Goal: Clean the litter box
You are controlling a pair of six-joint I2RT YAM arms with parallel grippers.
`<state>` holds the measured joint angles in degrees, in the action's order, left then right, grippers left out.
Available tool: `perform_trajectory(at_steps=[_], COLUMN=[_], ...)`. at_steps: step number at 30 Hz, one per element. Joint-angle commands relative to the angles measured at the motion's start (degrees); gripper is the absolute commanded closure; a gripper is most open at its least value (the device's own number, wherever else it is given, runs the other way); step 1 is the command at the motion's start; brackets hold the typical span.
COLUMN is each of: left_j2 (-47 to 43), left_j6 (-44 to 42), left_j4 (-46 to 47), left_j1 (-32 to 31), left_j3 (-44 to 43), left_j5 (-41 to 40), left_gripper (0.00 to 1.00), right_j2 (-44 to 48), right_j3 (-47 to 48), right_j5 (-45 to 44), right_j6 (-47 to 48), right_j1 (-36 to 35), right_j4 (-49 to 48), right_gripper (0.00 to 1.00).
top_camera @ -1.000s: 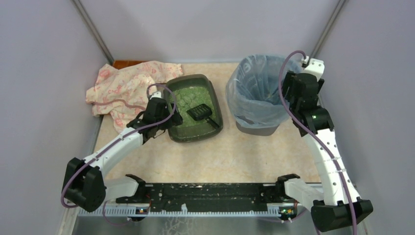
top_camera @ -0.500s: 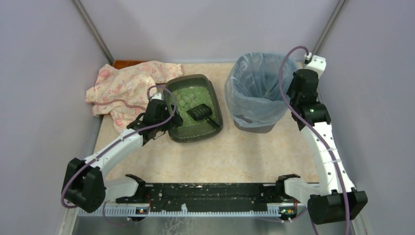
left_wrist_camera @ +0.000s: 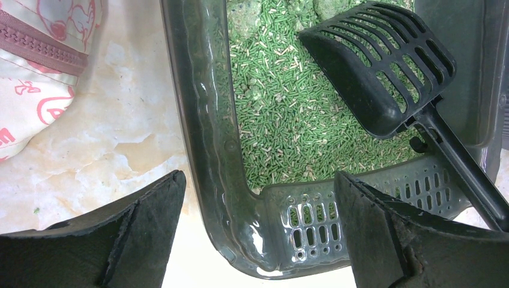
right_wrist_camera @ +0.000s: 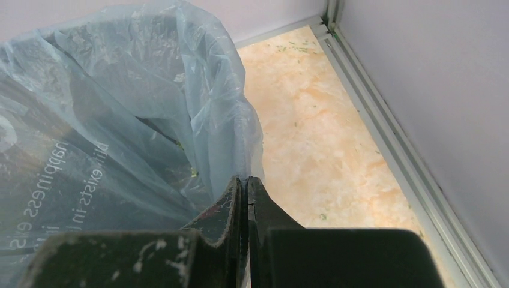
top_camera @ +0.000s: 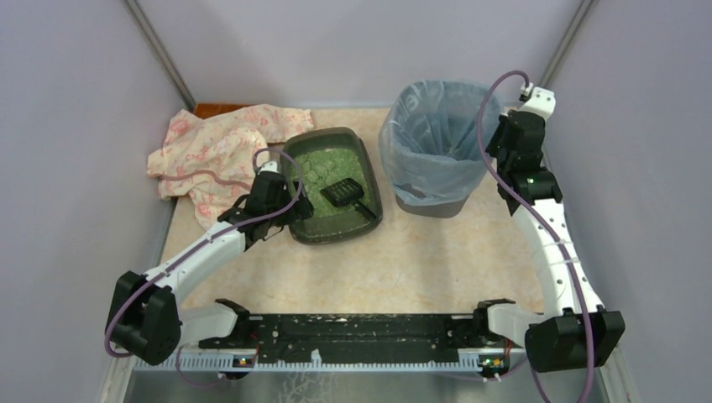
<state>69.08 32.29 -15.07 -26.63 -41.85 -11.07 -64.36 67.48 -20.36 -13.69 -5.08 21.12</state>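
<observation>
Cloth (top_camera: 222, 151) lies bunched left of the litter box (left_wrist_camera: 201, 126); my left gripper (left_wrist_camera: 258, 180) hangs spread wide over the box's near-left corner, grasping nothing, same as a second ago; the scoop (left_wrist_camera: 384, 72) rests untouched on the green litter inside. Right of the box, the bin (top_camera: 432, 206) has slid closer to it, because my right gripper (right_wrist_camera: 246, 180) has just pinched shut on the liner (right_wrist_camera: 120, 108) at its rim; dumping should need a shorter carry. Whether hard rim is caught too, I cannot tell; the scoop's handle end is cut off.
</observation>
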Motion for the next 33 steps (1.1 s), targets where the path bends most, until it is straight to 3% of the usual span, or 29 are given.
perform_trajectory(at_steps=[1, 14, 15, 18, 21, 26, 33], left_j2=[0.14, 1.87, 1.71, 0.98, 0.29, 2.26, 6.21], left_j6=[-0.15, 1.25, 1.34, 1.53, 1.76, 1.8, 3.41], left_j4=[0.96, 1.25, 1.13, 1.1, 1.47, 1.55, 4.16], left_j1=[-0.13, -0.12, -0.17, -0.12, -0.25, -0.79, -1.13], left_j3=[-0.77, -2.62, -2.81, -3.34, -3.95, -6.57, -12.45], left_j5=[-0.27, 1.38, 1.58, 2.41, 3.29, 2.6, 4.99], left_gripper=[0.01, 0.01, 0.01, 0.01, 0.01, 0.01, 0.01], right_j2=[-3.38, -9.71, -9.42, -7.09, -5.3, -0.59, 10.65], right_j3=[0.28, 3.15, 3.1, 3.02, 5.32, 7.34, 3.26], right_j5=[6.73, 15.89, 15.76, 15.55, 15.7, 15.59, 13.47], right_j6=[-2.55, -5.72, -5.73, -5.26, -4.13, -2.96, -1.86], right_j1=[0.25, 0.25, 0.2, 0.24, 0.26, 0.25, 0.25], right_j4=[-2.74, -5.73, -5.76, -5.97, -4.38, -2.13, -1.47], right_gripper=[1.0, 1.0, 0.93, 0.61, 0.43, 0.34, 0.33])
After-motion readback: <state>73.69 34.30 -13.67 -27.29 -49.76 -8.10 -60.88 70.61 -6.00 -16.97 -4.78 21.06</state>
